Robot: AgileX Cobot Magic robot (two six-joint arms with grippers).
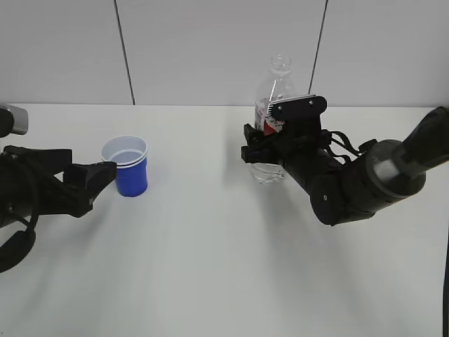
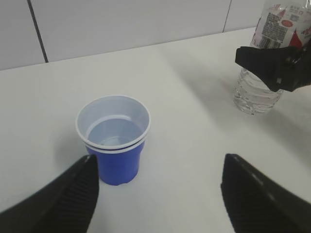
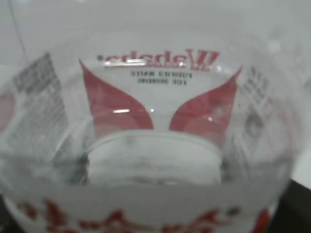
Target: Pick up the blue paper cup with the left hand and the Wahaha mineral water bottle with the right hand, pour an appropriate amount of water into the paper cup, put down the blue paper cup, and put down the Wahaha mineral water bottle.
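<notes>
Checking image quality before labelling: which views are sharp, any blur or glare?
Exterior: sharp, soft shadows by the blue paper cup. Left wrist: cup sharp, near fingers blurred. Right wrist: Wahaha mineral water bottle fills frame, out of focus, small glints on label.

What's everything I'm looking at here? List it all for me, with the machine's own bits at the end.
Paper cup: what looks like two nested, blue outside with white inside and white rims, standing upright on the left part of the table; seems to hold a little water.
Water bottle: one, clear ribbed plastic with a red-and-white label, no cap visible, upright at the back right.
Table: one, white, under everything.
Wall: pale panels with dark seams, behind the table.
Left gripper: one, black, open, its fingers on either side of the cup, not closed on it.
Right gripper: one, black with a grey-edged plate, around the bottle's label; open, not gripping it.
</notes>
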